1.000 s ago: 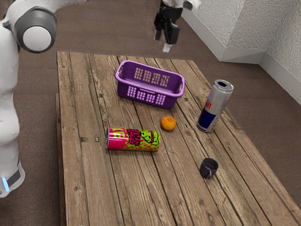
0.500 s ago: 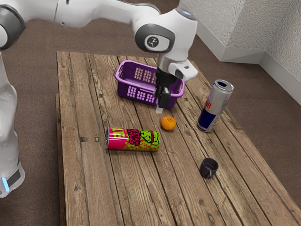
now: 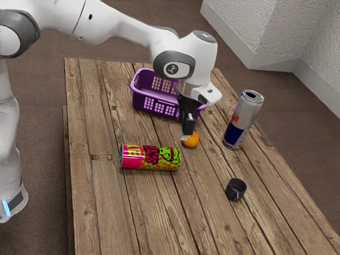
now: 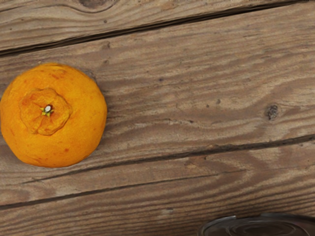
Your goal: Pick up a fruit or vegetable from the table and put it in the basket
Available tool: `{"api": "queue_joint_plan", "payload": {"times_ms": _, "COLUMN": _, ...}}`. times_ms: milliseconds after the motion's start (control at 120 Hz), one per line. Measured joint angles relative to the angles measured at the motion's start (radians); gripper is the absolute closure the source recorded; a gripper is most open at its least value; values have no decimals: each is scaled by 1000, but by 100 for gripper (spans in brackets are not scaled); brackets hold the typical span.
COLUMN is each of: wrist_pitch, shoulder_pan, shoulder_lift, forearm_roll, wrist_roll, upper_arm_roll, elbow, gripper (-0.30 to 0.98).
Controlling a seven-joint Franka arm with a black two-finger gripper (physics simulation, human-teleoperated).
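the arm [image 3: 127, 29] reaches over the table [image 3: 101, 212], where the basket [image 3: 139, 102] sits at eleven o'clock from the orange [image 3: 192, 140] in the exterior view. this looks like the approach: the gripper [image 3: 186, 135] is by the orange, open or closed can't be told. next it should centre, lower and grasp. the arm hides the basket's three o'clock side; the gripper, some orange. a dark rounded thing [image 4: 258, 227], cut off in the wrist view, can't be identified.
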Motion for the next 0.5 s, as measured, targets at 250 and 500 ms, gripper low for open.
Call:
{"api": "queue_joint_plan", "payload": {"times_ms": 250, "wrist_pitch": 30, "shoulder_pan": -13, "shoulder_lift": 36, "forearm_roll": -6, "wrist_roll": 3, "upper_arm_roll": 14, "elbow": 0, "gripper": 3}}
{"api": "queue_joint_plan", "payload": {"times_ms": 500, "wrist_pitch": 36, "shoulder_pan": -20, "shoulder_lift": 65, "forearm_roll": -11, "wrist_roll": 6, "upper_arm_roll": 46, "elbow": 5, "gripper": 3}}
